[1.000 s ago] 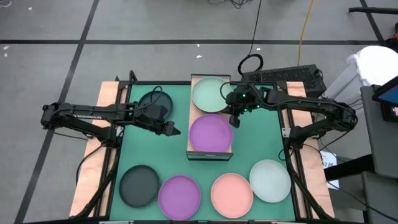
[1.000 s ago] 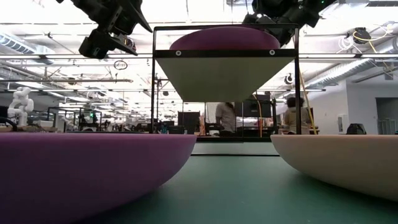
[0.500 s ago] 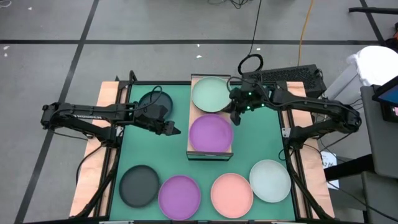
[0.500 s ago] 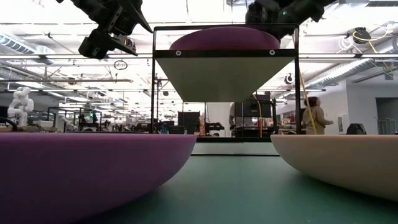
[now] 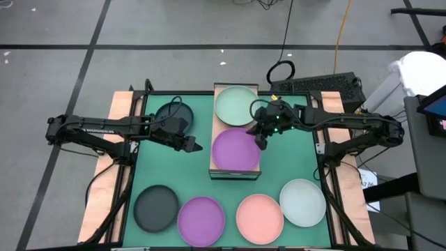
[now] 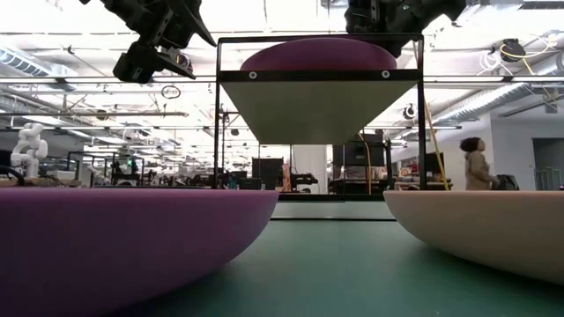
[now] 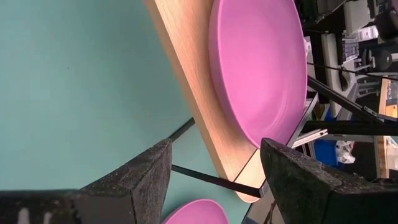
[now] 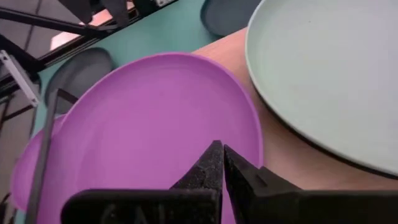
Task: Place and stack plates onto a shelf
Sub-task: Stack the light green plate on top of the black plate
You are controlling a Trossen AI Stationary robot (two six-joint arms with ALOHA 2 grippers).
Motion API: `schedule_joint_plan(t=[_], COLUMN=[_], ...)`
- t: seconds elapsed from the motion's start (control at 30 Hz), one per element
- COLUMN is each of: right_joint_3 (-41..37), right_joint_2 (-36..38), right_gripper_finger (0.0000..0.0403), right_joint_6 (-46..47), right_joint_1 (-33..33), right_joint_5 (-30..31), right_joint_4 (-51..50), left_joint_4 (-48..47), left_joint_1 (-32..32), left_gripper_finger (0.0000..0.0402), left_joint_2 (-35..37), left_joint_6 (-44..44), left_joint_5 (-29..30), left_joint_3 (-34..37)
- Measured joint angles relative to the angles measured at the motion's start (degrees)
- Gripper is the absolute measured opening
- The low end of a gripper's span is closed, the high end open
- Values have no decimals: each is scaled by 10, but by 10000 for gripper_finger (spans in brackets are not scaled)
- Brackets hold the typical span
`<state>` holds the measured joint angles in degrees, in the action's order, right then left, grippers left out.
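The wooden shelf stands mid-table. On its near half lies a purple plate. On its far half lies a pale green plate, with a dark rim showing beneath it. My right gripper is shut over the purple plate's right rim. My left gripper is open and hangs in the air left of the shelf. On the mat rest a dark grey plate at the far left and, in a near row, dark grey, purple, pink and whitish-blue plates. My right gripper points its shut fingertips slanting down from the table's right at the shelf's purple plate, just inside that plate's right rim. I cannot tell whether the tips touch it. The plate lies flat on the shelf.
The shelf stands on thin black legs above the green mat. Bare mat lies on both sides of the shelf. A keyboard and a cable loop sit beyond the far right corner. A person walks in the room behind.
My right gripper has moved a little toward the near edge, from the gap between the two shelf plates to over the purple plate's right rim, staying shut. The plates have not visibly moved.
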<state>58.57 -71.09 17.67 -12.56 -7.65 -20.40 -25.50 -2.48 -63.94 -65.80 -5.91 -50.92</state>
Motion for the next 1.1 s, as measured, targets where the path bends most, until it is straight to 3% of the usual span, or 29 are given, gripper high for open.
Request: schedule_joint_plan(t=[0.47,1.1], right_joint_3=[0,0], right_joint_2=[-31,-37], right_gripper_finger=[0,0], right_joint_6=[1,-10], right_joint_1=[3,3], right_joint_5=[4,64], right_joint_4=[-8,-8], left_joint_4=[0,0], left_joint_1=[0,0], left_gripper_finger=[250,250], left_joint_2=[0,0], left_joint_6=[11,12], left_joint_5=[15,15], left_joint_3=[0,0])
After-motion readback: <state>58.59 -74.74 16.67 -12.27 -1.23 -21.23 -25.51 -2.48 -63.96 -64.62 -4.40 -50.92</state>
